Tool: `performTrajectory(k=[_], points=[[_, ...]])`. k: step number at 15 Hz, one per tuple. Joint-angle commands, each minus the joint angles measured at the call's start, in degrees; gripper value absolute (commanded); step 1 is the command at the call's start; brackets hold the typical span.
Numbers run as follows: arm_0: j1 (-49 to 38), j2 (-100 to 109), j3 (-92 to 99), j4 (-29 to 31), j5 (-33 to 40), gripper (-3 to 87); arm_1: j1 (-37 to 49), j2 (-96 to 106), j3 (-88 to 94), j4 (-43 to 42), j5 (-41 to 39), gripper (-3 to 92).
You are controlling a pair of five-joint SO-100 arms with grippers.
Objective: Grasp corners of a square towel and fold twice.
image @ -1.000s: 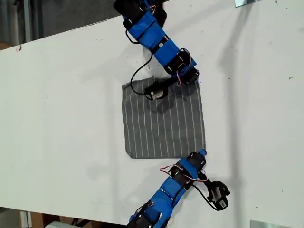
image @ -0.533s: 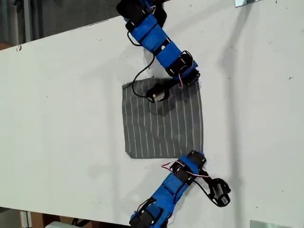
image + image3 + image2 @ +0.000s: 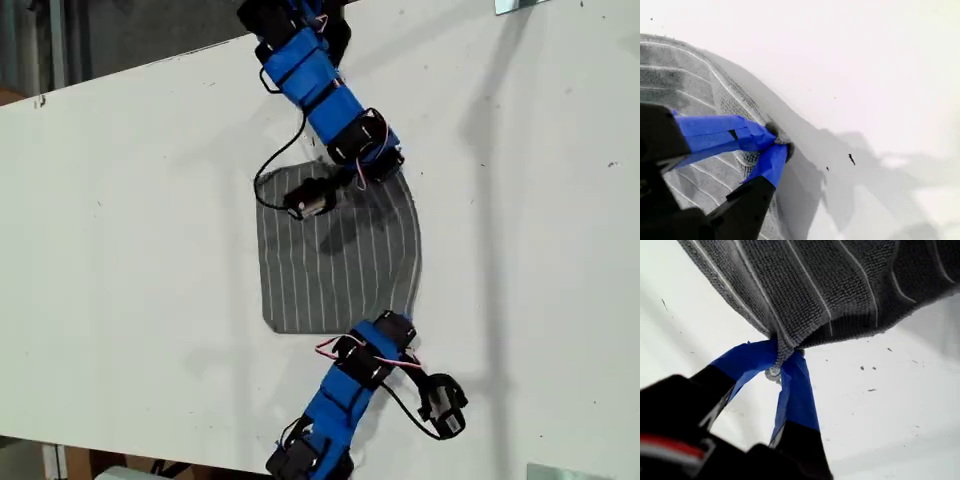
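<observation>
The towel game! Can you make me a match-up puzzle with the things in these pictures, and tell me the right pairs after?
Things:
1. towel
2. table
3. my first gripper
4. cable

Descriptions:
A. plain white
B. thin, black, looping over the cloth's far edge
C. grey with thin white stripes
D. blue jaws shut on a cloth corner

Pairs: 1-C, 2-A, 3-D, 4-B. My second gripper also pinches a corner.

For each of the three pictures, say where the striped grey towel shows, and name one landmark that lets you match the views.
Exterior view: the towel lies mid-table between the two arms.
First wrist view: it hangs across the upper part, one corner pinched by my first gripper.
Second wrist view: it lies behind my second gripper, which pinches its edge.
Shared landmark: the towel's thin white stripes.
</observation>
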Motion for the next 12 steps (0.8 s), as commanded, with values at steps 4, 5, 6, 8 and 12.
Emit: performTrajectory(k=[4, 5, 6, 8, 12], points=[[-6.3, 17.1, 2.3, 5.5, 6.6, -0.1, 10.8, 19.9, 0.4, 0.5, -11.3, -0.1], [-9.1, 18.9, 4.2, 6.0, 8.2, -0.1, 13.5, 22.7, 2.4, 0.4, -13.0, -0.1], [-12.0, 20.6, 6.2, 6.5, 9.7, -0.1, 16.5, 25.0, 5.1, 0.4, -14.3, -0.1], [-17.6, 24.8, 11.5, 6.8, 12.3, -0.1, 22.8, 30.5, 11.8, -0.4, -16.4, -0.1], [-29.0, 39.1, 30.3, 1.5, 16.2, -0.1, 35.5, 42.3, 24.9, -1.8, -22.1, -0.1]])
